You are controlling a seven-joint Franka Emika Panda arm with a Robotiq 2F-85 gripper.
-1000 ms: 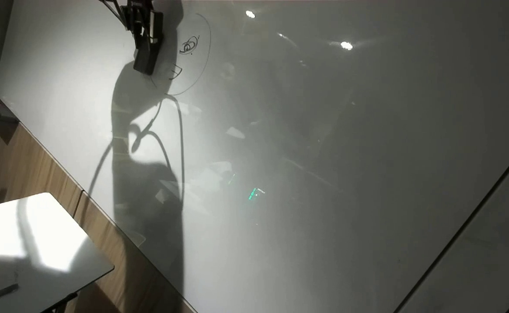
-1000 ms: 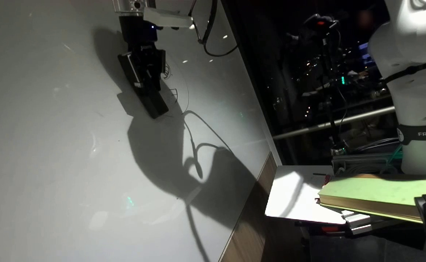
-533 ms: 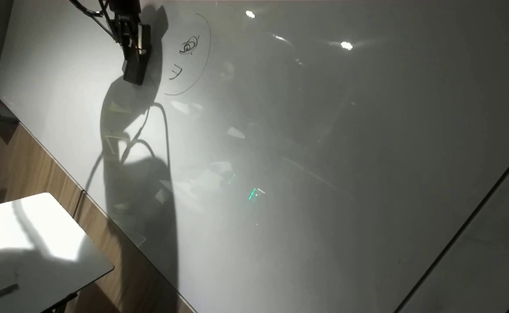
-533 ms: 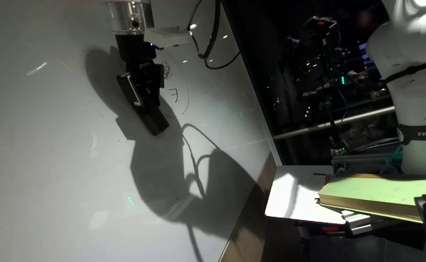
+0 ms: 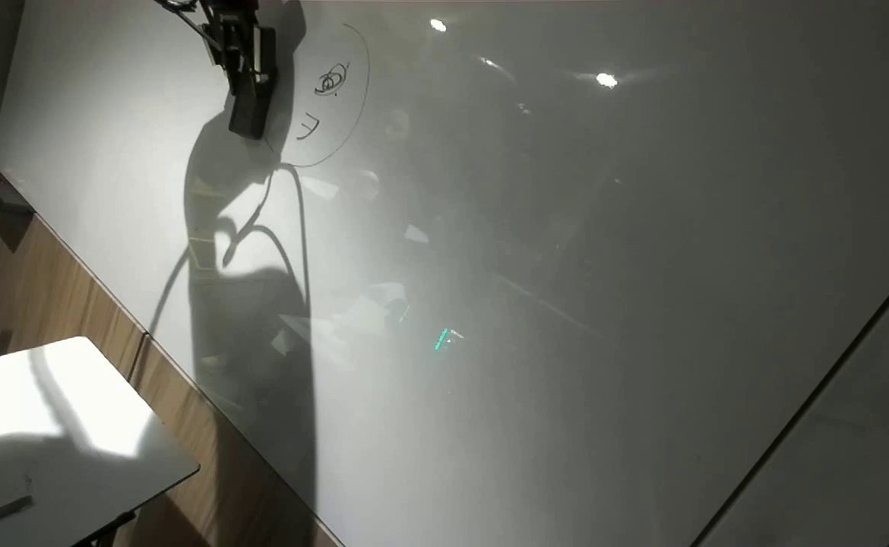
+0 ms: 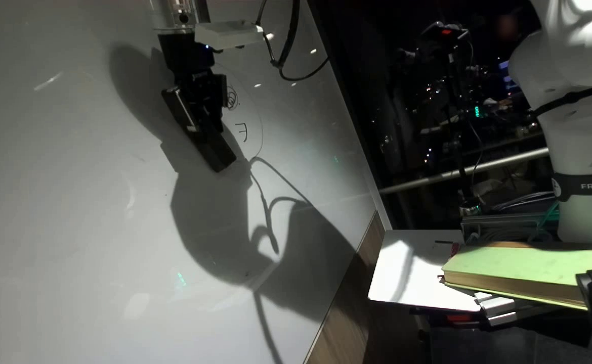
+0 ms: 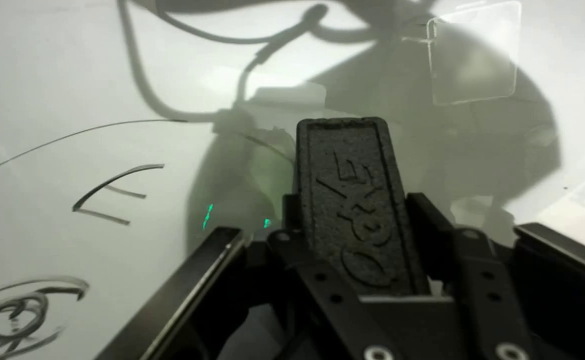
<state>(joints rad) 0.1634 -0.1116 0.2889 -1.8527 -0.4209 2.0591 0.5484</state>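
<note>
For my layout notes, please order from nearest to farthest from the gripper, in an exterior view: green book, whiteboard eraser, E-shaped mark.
1. Whiteboard eraser: held in the gripper.
2. E-shaped mark: on the whiteboard, beside the gripper.
3. Green book: far right in that view.

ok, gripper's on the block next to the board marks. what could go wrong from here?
1. The dark block could twist or slip: the gripper holds only its nearer half, the far end jutting out.
2. The three-stroke ink mark lies close by; sideways drift might smear it.
3. A black cable loops near the gripper in an exterior view and could snag.
</note>
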